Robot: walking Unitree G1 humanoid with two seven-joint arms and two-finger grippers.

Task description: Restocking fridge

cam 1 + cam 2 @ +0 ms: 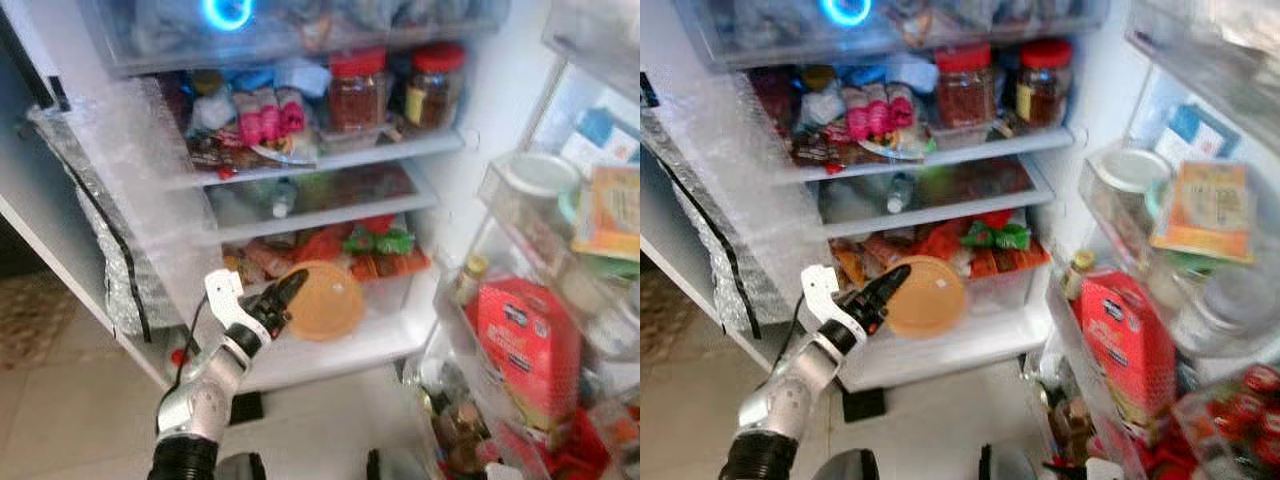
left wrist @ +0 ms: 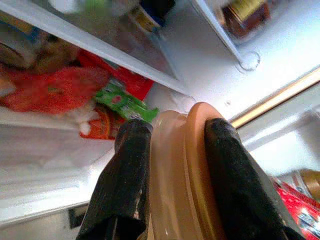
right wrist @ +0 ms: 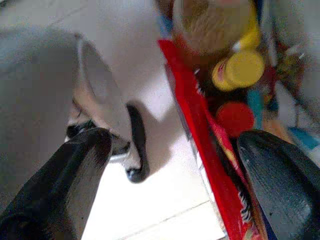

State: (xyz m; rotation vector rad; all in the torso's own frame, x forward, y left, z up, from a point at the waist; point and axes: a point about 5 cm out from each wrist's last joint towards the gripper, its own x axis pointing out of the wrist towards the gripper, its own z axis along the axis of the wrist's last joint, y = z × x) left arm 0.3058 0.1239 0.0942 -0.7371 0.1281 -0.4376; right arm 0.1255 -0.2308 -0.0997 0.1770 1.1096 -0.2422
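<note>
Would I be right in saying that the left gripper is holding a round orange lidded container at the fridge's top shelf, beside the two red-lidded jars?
Not quite: the left gripper does hold the orange container, but down at the lowest shelf, well below the red-lidded jars, as the left eye view shows.

You have a round, shallow orange container [image 1: 322, 300] with a matching lid, standing on edge and gripped across its rim. It sits at the fridge's [image 1: 440, 190] lowest shelf [image 1: 340, 350], just before the clear drawer of red and green packets [image 1: 375, 245].
</note>
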